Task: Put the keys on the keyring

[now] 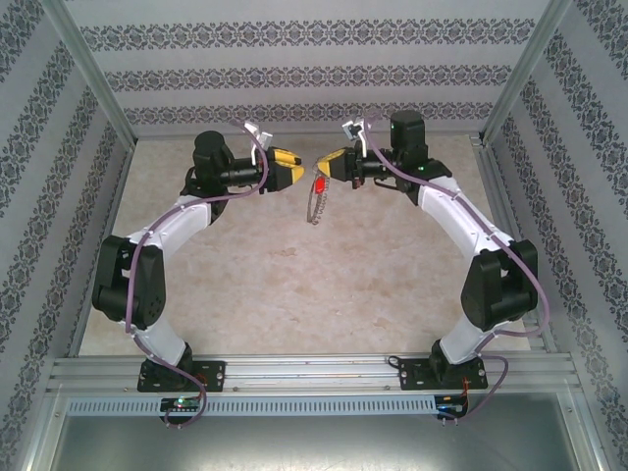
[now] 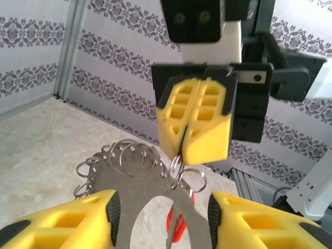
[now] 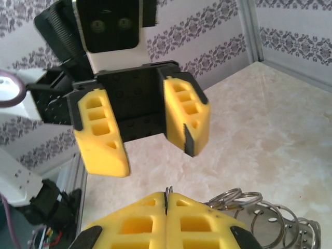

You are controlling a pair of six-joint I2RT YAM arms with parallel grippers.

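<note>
Below: beige marbled counter (image 1: 294,304)
Room: walls (image 1: 294,78) papered in grey floral bands on three sides; aluminium frame posts (image 1: 93,83) rising at 10 and 2 o'clock
Right tool (image 2: 182,155): fingers pressed together on a small ring at the rim of the keyring (image 2: 153,185), which hangs above the counter toward 12 o'clock
Left tool (image 3: 150,155): fingers apart, at 9 o'clock of its partner, both short of the hanging grey loop
Keys (image 2: 179,225): red head dangling at 12 o'clock of the loop
</note>
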